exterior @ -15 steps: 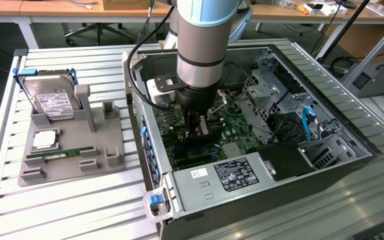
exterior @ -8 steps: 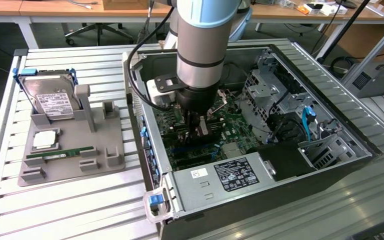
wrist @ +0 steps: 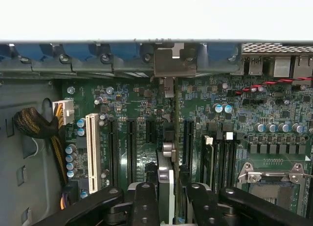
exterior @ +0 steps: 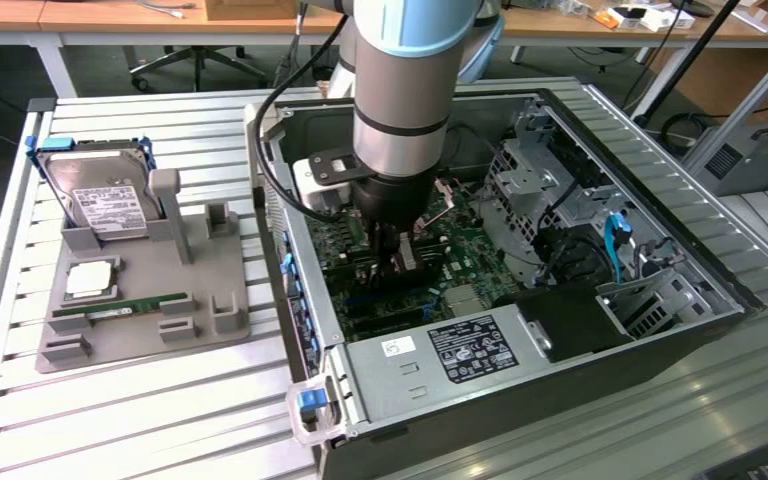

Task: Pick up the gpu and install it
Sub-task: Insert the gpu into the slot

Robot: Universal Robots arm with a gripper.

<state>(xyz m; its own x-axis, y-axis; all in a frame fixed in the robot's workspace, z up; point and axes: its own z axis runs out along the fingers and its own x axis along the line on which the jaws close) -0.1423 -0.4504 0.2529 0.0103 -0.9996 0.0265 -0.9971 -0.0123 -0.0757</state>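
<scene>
While the arm reaches down into the open computer case [exterior: 704, 260], the gripper [exterior: 404, 262] hangs low over the green motherboard [exterior: 458, 255], and its fingers [wrist: 146, 204] are clamped on the gpu [wrist: 166, 187], which stands on its edge between them. In the wrist view the card is seen edge-on, just above the row of long black expansion slots [wrist: 131, 147], and its silver bracket [wrist: 172, 64] sits close to the rear wall of the case, where the blue slot covers are. I judge that the step in hand is the seating of the card in its slot. To do it well, the card should stay upright and parallel to the slot, the bracket should slide down flat against the rear wall, and the push should go straight down, not sideways. I cannot tell from these pictures whether the lower edge already touches the slot. On the exterior view's left, well apart from the case, the grey holder [exterior: 144, 310] keeps the hard drive [exterior: 104, 195] and the narrow green RAM stick [exterior: 124, 308]; they play no part in this step. A tilt of the card could jam it or scratch the board, so a slow descent seems wise.
</scene>
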